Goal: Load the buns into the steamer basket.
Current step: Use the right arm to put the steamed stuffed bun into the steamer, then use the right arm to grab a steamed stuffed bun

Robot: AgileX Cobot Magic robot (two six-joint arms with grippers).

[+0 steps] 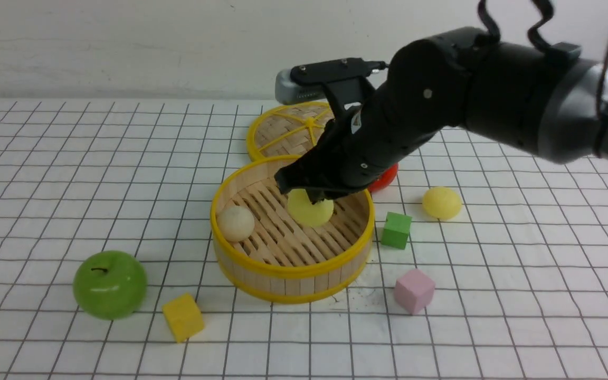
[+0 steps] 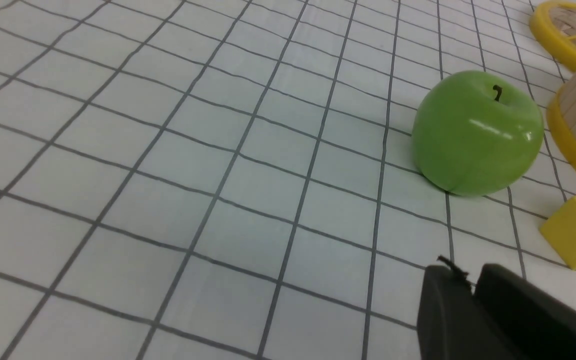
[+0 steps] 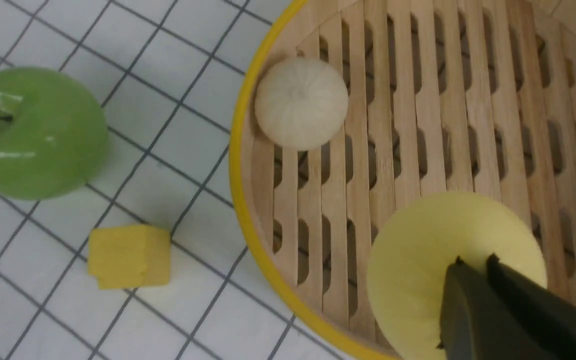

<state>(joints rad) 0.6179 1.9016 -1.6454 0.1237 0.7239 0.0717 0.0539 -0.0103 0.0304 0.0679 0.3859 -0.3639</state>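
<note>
**Nearly done, one left outside**

Shows the right gripper with fingers pressed together, tips down on the crown of a pale yellow bun. Has a pinch of its soft top caught between them. Puts that bun directly under the tips, inside the steamer basket, well above the slatted floor: a central spot, probably picked so the dome settles flat. Has the beige-white bun a short way out from the tips, tucked against the basket's inner wall, likely to spare floor for the rest. Beyond the wall, well away from the tips, has the last yellow bun on the table near a green cube, so counts as the one remaining job. Farthest off, finds the left gripper low over the table, fingers all but touching with nothing between, a green apple ahead of them: parked out of the way, presumably, to give the working arm room.
</note>
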